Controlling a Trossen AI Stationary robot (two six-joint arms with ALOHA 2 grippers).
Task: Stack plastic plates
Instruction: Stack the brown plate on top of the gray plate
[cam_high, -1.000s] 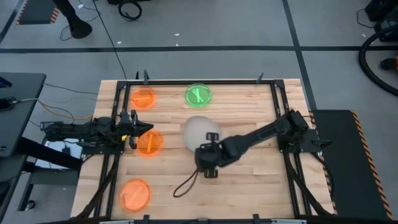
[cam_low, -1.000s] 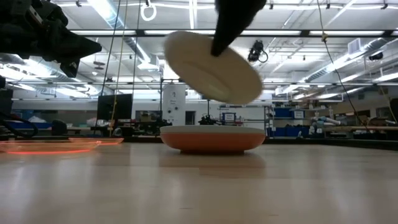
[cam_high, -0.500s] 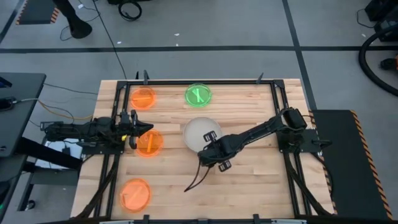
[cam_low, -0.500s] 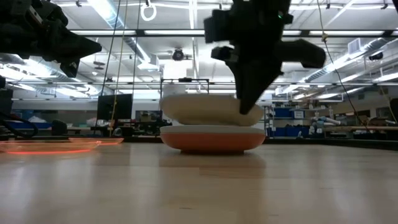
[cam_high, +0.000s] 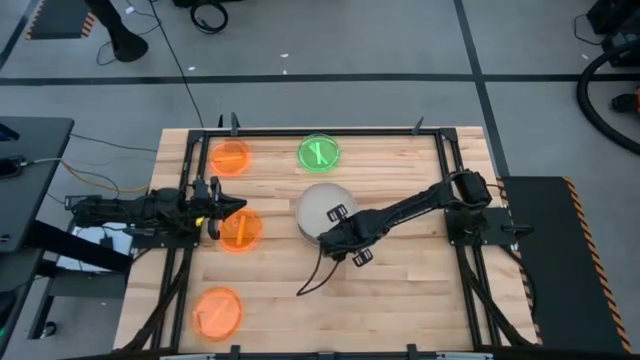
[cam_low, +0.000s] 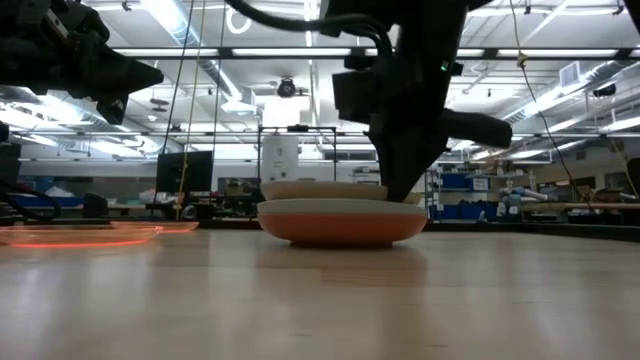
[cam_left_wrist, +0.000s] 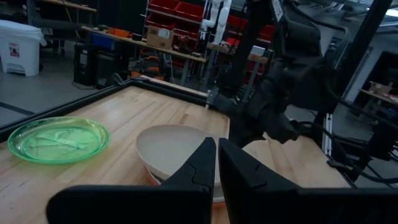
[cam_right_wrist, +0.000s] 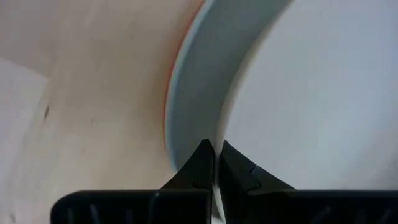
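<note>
Pinching beige plate (cam_high: 322, 210), right end effector (cam_high: 335, 232), green plate (cam_high: 319, 153) behind

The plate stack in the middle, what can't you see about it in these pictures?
- High view: the beige plate covers all plates beneath it.
- Low view: the right gripper hides the stack's right rim; only the red-orange plate shows below.
- Right wrist view: too close to tell whether the beige plate is released.

Our right arm stretches from the right edge toward the centre of the high view, its gripper (cam_high: 335, 228) low, fingers (cam_right_wrist: 202, 163) pressed nearly together. Our left arm lies level at centre left, gripper (cam_high: 232, 207) closed, pointing right.
</note>
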